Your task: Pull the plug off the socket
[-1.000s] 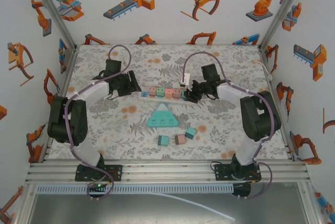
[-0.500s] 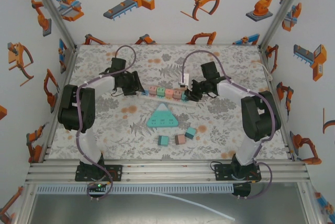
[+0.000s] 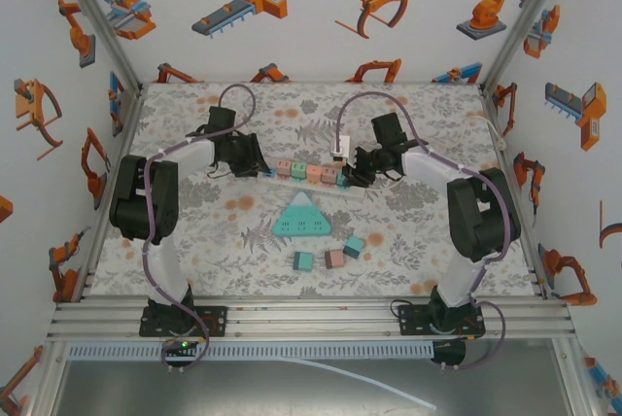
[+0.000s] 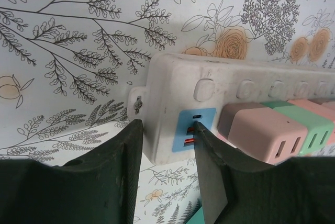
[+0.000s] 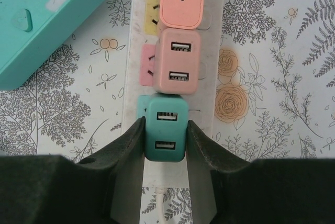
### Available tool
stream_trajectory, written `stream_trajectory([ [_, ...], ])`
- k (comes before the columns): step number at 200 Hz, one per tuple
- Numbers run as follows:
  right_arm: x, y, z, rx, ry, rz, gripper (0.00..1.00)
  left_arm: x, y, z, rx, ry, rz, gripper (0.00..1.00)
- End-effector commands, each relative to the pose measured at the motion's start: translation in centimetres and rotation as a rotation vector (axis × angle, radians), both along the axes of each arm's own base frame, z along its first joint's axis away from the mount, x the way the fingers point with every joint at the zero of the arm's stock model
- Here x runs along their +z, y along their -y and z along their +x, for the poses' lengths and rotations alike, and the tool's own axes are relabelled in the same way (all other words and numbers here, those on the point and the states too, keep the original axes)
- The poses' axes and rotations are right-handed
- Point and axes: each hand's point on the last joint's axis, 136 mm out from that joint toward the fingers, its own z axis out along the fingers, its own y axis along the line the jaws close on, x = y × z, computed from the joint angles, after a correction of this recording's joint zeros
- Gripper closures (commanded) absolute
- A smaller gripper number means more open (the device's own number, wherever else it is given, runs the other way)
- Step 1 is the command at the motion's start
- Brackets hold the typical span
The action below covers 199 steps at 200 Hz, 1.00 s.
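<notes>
A white power strip lies across the middle of the table with several pink and green plugs along it. In the right wrist view my right gripper is shut on the teal USB plug, which sits in the socket nearest the strip's cable end. A pink plug is right beside it. My left gripper is at the strip's other end. Its jaws stand a little apart, one finger just past the end and the other finger in front of the blue USB panel.
A teal triangular socket block lies in front of the strip. Three loose plugs rest nearer the arms. A white cable runs from the strip's right end toward the back. Patterned walls enclose the table.
My left arm has lowered its gripper a little at the left end of the strip. The right gripper has stayed on the teal plug.
</notes>
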Motion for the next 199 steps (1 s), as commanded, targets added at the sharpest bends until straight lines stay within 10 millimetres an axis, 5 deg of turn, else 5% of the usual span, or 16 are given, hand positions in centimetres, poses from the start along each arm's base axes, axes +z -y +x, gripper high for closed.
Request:
stream_trajectory([
  [1, 0.6, -1.2, 0.1, 0.025, 0.006, 0.007, 0.74, -4.3, -2.0, -3.0, -0.019, -0.112, 0.181, 0.57],
  [100, 4.0, -2.4, 1.6, -0.062, 0.002, 0.094, 0.83, -8.1, -3.9, -5.5, -0.024, -0.167, 0.403, 0.56],
  [199, 5.7, -2.7, 1.3, -0.054, 0.025, 0.142, 0.85, -8.4, -3.9, -5.3, -0.011, -0.169, 0.426, 0.54],
])
